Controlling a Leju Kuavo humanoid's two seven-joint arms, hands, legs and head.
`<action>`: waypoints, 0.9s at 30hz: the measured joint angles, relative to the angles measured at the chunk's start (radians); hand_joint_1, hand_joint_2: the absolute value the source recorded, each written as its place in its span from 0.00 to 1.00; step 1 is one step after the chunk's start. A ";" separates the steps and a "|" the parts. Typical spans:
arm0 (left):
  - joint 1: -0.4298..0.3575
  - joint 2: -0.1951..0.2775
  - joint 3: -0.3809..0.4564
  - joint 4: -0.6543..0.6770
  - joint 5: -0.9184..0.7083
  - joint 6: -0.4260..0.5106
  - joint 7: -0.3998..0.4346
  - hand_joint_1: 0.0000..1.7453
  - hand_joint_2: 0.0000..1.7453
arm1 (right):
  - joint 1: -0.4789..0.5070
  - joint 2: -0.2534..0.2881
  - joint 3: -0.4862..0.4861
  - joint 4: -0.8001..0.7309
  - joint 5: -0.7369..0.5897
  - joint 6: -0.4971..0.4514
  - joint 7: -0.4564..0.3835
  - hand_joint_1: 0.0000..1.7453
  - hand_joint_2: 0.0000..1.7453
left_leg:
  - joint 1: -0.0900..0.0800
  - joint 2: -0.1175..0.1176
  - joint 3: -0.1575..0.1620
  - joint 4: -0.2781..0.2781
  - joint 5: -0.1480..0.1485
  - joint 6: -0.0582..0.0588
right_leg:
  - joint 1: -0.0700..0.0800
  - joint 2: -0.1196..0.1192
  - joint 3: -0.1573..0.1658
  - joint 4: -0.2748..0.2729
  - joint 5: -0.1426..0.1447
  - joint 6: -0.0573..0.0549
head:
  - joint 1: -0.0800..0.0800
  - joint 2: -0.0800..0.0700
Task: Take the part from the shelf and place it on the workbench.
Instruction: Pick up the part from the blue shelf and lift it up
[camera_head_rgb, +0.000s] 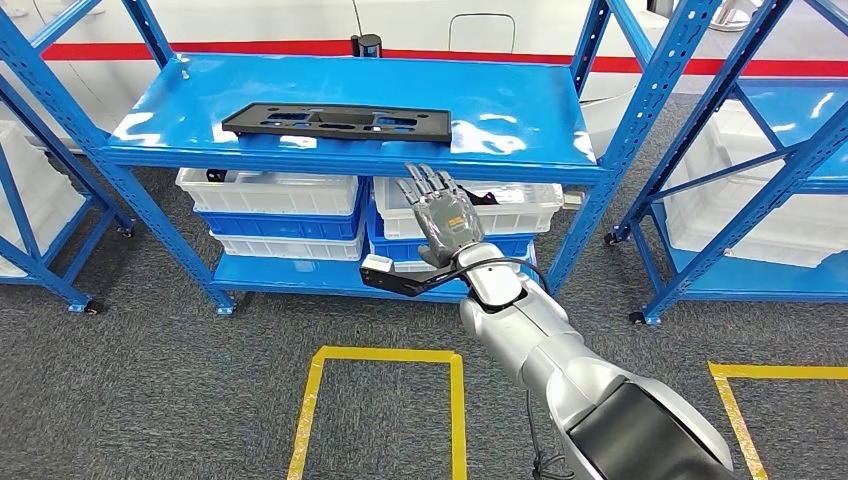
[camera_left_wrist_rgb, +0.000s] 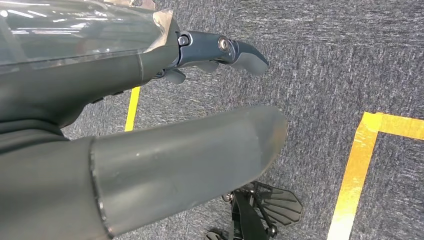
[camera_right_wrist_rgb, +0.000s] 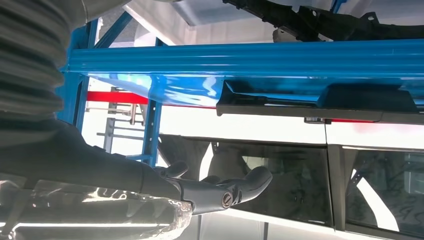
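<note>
The part (camera_head_rgb: 337, 122), a long flat black plastic panel with cut-outs, lies on the top level of the blue shelf (camera_head_rgb: 520, 100), toward its left and middle. My right hand (camera_head_rgb: 445, 215) is raised in front of the shelf's front edge, fingers spread and pointing up, empty, below the part's right end. In the right wrist view the fingers (camera_right_wrist_rgb: 225, 192) stretch alongside the blue shelf edge (camera_right_wrist_rgb: 250, 55), with the part (camera_right_wrist_rgb: 300, 102) lying beyond it. My left hand (camera_left_wrist_rgb: 150, 150) hangs over the grey carpet, fingers (camera_left_wrist_rgb: 230, 50) extended, holding nothing.
White and blue bins (camera_head_rgb: 285, 210) fill the lower levels of the shelf. More blue racks stand at the left (camera_head_rgb: 40, 200) and right (camera_head_rgb: 760, 170). Yellow tape (camera_head_rgb: 385, 355) marks squares on the grey carpet in front.
</note>
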 joint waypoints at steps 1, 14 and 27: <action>0.000 0.000 0.000 0.000 0.000 0.000 0.001 0.00 0.00 | 0.000 0.000 0.000 0.000 0.002 0.000 0.000 0.00 1.00 | 0.000 0.000 0.000 0.000 0.000 0.000 | 0.000 0.000 0.000 0.000 0.000 0.000 | 0.000 0.000; -0.009 0.005 0.000 0.000 -0.009 -0.014 0.003 0.00 0.00 | 0.003 -0.005 -0.011 -0.007 0.028 0.001 0.002 0.00 1.00 | -0.001 0.001 -0.007 0.001 0.001 0.015 | -0.009 0.000 -0.010 0.001 0.003 0.013 | 0.000 0.000; -0.014 0.003 0.002 0.000 -0.010 -0.016 0.002 0.00 0.00 | 0.016 -0.022 -0.030 -0.013 0.038 0.004 0.000 0.00 1.00 | -0.002 0.004 0.001 -0.005 -0.012 -0.002 | 0.013 0.001 -0.091 0.025 0.053 -0.020 | 0.002 0.000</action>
